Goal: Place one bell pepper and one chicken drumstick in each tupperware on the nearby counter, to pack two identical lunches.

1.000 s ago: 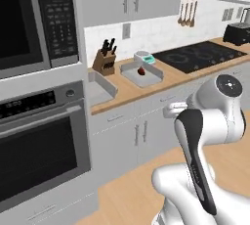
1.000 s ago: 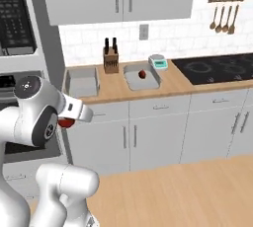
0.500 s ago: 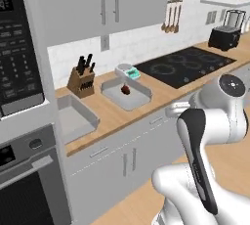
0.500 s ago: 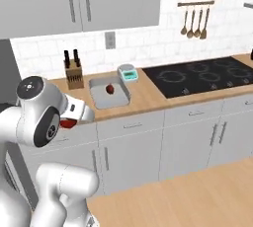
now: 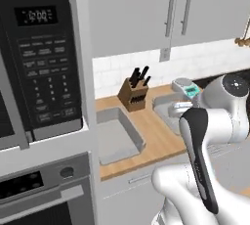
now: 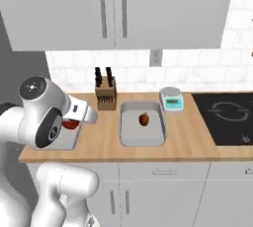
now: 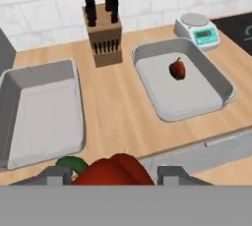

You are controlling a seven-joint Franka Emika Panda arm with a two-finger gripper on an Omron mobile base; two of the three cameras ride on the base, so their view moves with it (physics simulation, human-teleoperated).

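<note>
My gripper (image 7: 114, 177) is shut on a red bell pepper (image 7: 115, 168) with a green stem, held low in front of the counter (image 7: 118, 107). From the right base view the gripper (image 6: 74, 122) and its pepper (image 6: 69, 124) hang over the left tupperware (image 6: 68, 143), which my arm partly hides. That grey left tupperware (image 7: 42, 114) holds nothing. The right tupperware (image 7: 197, 103) has a second red bell pepper (image 7: 177, 69) in it, also seen as pepper (image 6: 144, 119) in tupperware (image 6: 129, 134). The chicken drumstick is out of view.
A knife block (image 7: 103, 36) stands at the backsplash between the two containers, and a small kitchen scale (image 7: 198, 31) sits behind the right one. A black cooktop (image 6: 228, 118) lies further right. A microwave (image 5: 41, 57) above an oven bounds the counter's left end.
The base has driven and turned, so the whole scene has shifted and the counter is closer. The pepper stays in my gripper; the other pepper rests in its tupperware.
</note>
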